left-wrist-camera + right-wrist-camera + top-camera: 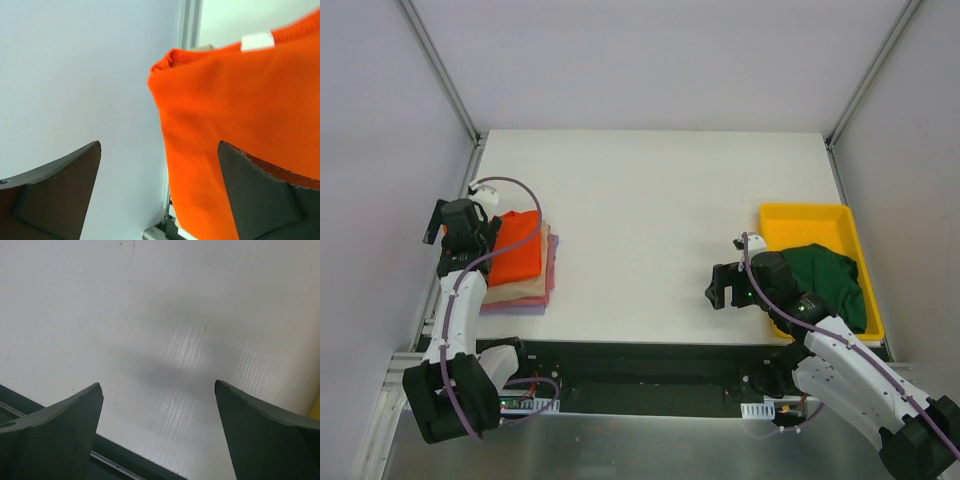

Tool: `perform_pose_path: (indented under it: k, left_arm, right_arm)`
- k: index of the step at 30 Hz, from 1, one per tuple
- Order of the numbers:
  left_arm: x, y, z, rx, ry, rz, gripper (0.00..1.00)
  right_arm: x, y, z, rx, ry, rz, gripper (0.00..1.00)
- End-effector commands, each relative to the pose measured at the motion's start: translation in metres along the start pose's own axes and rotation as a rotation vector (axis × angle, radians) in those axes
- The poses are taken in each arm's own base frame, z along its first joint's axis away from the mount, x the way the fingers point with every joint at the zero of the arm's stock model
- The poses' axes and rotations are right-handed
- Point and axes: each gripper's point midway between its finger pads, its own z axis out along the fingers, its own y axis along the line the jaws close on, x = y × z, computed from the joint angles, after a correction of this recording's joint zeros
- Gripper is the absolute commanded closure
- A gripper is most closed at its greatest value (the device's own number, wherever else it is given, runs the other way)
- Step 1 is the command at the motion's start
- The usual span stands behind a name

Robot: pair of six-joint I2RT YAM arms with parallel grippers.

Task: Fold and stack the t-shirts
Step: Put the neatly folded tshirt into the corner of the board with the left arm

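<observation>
On the left of the table lies a stack of folded t-shirts, a bright orange-red one [517,248] on top of a tan one [520,288] with a lavender edge [552,268] showing. My left gripper [470,232] hovers at the stack's left edge. In the left wrist view the left gripper [159,145] is open, and the orange-red shirt [240,110] hangs slack beyond the right finger, not pinched. A dark green t-shirt [832,282] lies crumpled in the yellow tray [800,212]. My right gripper [723,288] stands open over bare table just left of the tray; the right wrist view shows nothing in the right gripper [157,385].
The white table [650,220] is bounded by grey walls and metal frame posts [440,70]. The left post [190,25] rises close behind the stack. The table's front edge [125,460] runs just below the right fingers.
</observation>
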Motion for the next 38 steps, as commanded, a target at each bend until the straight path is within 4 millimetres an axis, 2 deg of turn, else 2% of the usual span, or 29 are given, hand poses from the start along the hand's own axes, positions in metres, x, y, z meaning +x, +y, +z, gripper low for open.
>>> perform_pose_path:
  k: [1,3,5,7,10,12,13,14,16,20,23,24,27,30,38]
  left_arm:
    - [-0.055,0.057,-0.015,-0.156,-0.138,-0.234,0.01]
    - [-0.076,0.079,-0.031,-0.201,-0.191,-0.396,0.01]
    - [-0.103,0.082,-0.050,-0.121,-0.280,-0.550,0.01]
    - [-0.138,0.058,-0.072,0.104,-0.413,-0.617,0.01]
    - [-0.187,0.025,-0.124,0.462,-0.591,-0.752,0.01]
    - [-0.197,0.011,-0.148,0.624,-0.573,-0.983,0.01]
    - [-0.198,0.000,-0.160,0.698,-0.580,-1.020,0.01]
    - [-0.193,-0.022,-0.162,0.766,-0.564,-1.018,0.01]
    - [-0.177,-0.056,-0.165,0.768,-0.535,-1.021,0.01]
    - [-0.128,-0.149,-0.170,0.854,-0.409,-0.947,0.01]
    - [-0.088,-0.198,-0.157,0.854,-0.293,-0.900,0.01]
    - [-0.081,-0.207,-0.156,0.853,-0.274,-0.882,0.01]
    - [-0.069,-0.225,-0.154,0.852,-0.236,-0.814,0.01]
    - [-0.063,-0.229,-0.151,0.843,-0.211,-0.785,0.01]
    - [-0.067,-0.216,-0.156,0.826,-0.261,-0.804,0.01]
  right_arm:
    - [-0.005,-0.001,0.000,0.011,-0.020,0.010,0.04]
    - [-0.007,-0.009,0.000,0.055,-0.033,0.016,0.04]
    - [-0.007,-0.011,0.000,0.068,-0.038,0.026,0.04]
    - [-0.008,-0.015,0.000,0.090,-0.049,0.037,0.04]
    - [-0.011,-0.016,-0.002,0.102,-0.065,0.046,0.04]
    - [-0.012,-0.015,-0.002,0.094,-0.074,0.052,0.04]
    - [-0.013,-0.013,-0.003,0.081,-0.077,0.047,0.04]
    - [-0.015,-0.012,-0.004,0.079,-0.087,0.043,0.04]
    - [-0.021,-0.015,-0.008,0.088,-0.126,0.044,0.04]
    - [-0.031,-0.012,-0.014,0.060,-0.231,0.064,0.04]
    - [-0.036,-0.013,-0.019,0.053,-0.299,0.065,0.04]
    - [-0.037,-0.017,-0.020,0.072,-0.319,0.073,0.04]
    - [-0.043,-0.028,-0.027,0.124,-0.382,0.097,0.04]
    - [-0.045,-0.034,-0.031,0.150,-0.407,0.106,0.04]
    - [-0.048,-0.033,-0.035,0.132,-0.458,0.092,0.04]
